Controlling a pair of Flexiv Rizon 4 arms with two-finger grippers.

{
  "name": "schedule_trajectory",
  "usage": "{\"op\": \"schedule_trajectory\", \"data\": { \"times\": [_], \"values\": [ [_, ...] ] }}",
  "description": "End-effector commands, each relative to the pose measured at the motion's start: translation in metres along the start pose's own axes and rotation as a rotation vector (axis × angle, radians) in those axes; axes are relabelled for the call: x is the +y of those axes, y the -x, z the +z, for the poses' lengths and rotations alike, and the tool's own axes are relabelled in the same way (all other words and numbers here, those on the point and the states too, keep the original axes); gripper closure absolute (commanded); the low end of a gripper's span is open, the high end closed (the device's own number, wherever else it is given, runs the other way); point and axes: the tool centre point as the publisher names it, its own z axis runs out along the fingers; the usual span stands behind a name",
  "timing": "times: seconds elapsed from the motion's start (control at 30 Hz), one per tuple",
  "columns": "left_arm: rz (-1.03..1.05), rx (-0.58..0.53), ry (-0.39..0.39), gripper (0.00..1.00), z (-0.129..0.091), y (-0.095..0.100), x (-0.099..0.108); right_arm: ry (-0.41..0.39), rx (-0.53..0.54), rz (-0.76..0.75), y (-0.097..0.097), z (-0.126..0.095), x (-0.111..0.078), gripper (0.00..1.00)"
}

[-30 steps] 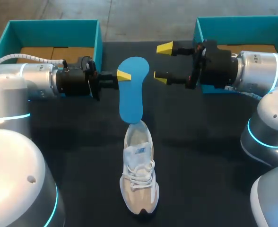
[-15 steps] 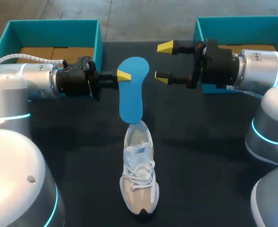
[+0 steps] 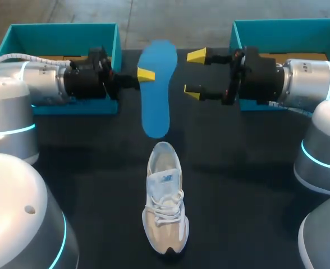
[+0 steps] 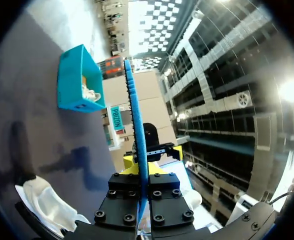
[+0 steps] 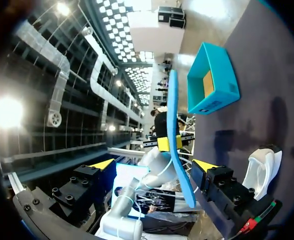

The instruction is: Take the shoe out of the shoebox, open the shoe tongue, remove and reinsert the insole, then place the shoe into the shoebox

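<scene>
My left gripper [image 3: 146, 74] is shut on the edge of a blue insole [image 3: 156, 89], holding it in the air beyond the shoe. The white and beige shoe [image 3: 165, 204] lies on the black table, heel end toward the insole and apart from it. In the left wrist view the insole [image 4: 136, 135] stands edge-on between my left gripper's [image 4: 142, 200] fingers. My right gripper [image 3: 194, 74] hangs open just right of the insole, touching nothing. From the right wrist view the insole [image 5: 176, 150] is ahead of my open right gripper [image 5: 154, 165], with the shoe [image 5: 259, 170] below.
Two teal shoeboxes stand at the back: the left shoebox [image 3: 64, 31] behind my left arm and the right shoebox [image 3: 288, 27] behind my right arm. Dark table [image 3: 238, 185] shows bare on both sides of the shoe.
My left arm has lifted the insole up and away from the shoe; its lower end no longer overlaps the heel. The right gripper has stayed open, almost in place.
</scene>
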Motion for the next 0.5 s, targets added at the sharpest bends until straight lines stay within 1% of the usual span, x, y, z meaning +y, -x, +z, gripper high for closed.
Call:
{"op": "schedule_trajectory", "data": {
  "times": [0.03, 0.23, 0.33, 0.43, 0.5],
  "values": [
    [0.41, 0.093, -0.001, 1.0, -0.013, -0.002, -0.007, 0.002, -0.002, 0.001, 0.0, 0.003, 0.0, 0.0],
    [0.735, 0.132, -0.003, 1.0, -0.023, -0.009, -0.008, 0.002, -0.002, 0.001, 0.0, 0.003, 0.0, 0.0],
    [0.915, 0.144, -0.007, 1.0, -0.024, -0.011, -0.006, 0.002, -0.002, 0.001, 0.0, 0.003, 0.0, 0.0],
    [1.05, 0.171, -0.004, 1.0, -0.023, -0.013, -0.004, 0.002, -0.002, 0.001, 0.0, 0.003, 0.0, 0.0],
    [1.171, 0.163, -0.007, 1.0, -0.023, -0.014, -0.003, 0.002, -0.002, 0.001, 0.0, 0.003, 0.0, 0.0]
  ]
}}
